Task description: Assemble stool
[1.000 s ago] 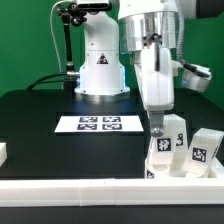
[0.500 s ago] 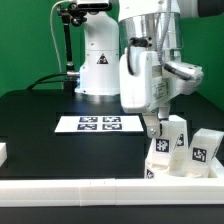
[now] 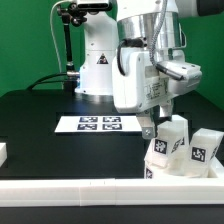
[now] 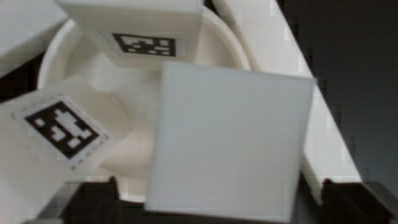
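Stool leg [image 3: 168, 141] now stands tilted on the round seat [image 3: 160, 168] at the exterior view's right, near the border rail [image 3: 90, 189]. Since a second ago the wrist has swung round and the claw [image 3: 152, 130] has sprung open, fingers [image 3: 147, 129] beside the leg, gripping nothing. Another leg [image 3: 203, 150] stands alongside.

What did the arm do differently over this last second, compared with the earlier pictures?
The gripper twisted around above the leg standing on the seat, and its jaws now look spread beside it, though whether it has let go is unclear. The other legs, marker board and table stayed put.
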{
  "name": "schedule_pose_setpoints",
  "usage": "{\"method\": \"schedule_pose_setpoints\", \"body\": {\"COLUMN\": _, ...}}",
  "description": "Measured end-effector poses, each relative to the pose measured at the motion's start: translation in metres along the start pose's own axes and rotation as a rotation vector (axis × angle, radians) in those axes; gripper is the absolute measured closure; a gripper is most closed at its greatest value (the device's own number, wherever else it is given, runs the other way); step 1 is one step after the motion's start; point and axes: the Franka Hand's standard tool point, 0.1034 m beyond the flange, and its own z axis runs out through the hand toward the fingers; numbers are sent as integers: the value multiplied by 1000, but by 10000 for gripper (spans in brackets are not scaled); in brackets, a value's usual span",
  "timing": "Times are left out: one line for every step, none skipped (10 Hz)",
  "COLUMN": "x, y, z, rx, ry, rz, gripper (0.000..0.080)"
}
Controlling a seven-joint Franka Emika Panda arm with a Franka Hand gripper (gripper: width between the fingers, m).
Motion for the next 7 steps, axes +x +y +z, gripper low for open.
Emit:
{"method": "schedule_pose_setpoints", "body": {"x": -1, "y": -4, "z": -6, "rx": 8, "ry": -6, "rz": -22, "gripper": 177}}
{"method": "schedule_pose_setpoints", "body": {"x": -2, "y": -7, "z": -12, "rx": 15, "ry": -13, "rz": -36, "gripper": 177}}
{"method": "schedule_pose_setpoints", "body": {"x": -6, "y": -10, "z": -21, "rx": 27, "ry": -25, "rz": -49, "gripper": 154}}
{"method": "schedule_pose_setpoints", "body": {"x": -9, "y": -13, "z": -27, "rx": 36, "ry": -36, "rz": -57, "gripper": 151}}
{"method": "schedule_pose_setpoints", "body": {"x": -8, "y": -12, "z": -25, "rx": 33, "ry": -32, "rz": -82, "gripper": 151}}
{"method": "schedule_pose_setpoints", "body": {"x": -8, "y": -12, "z": -23, "rx": 32, "ry": -31, "rz": -83, "gripper": 150}}
{"method": "schedule_pose_setpoints", "body": {"x": -7, "y": -11, "z": -23, "rx": 27, "ry": -22, "rz": -182, "gripper": 150}}
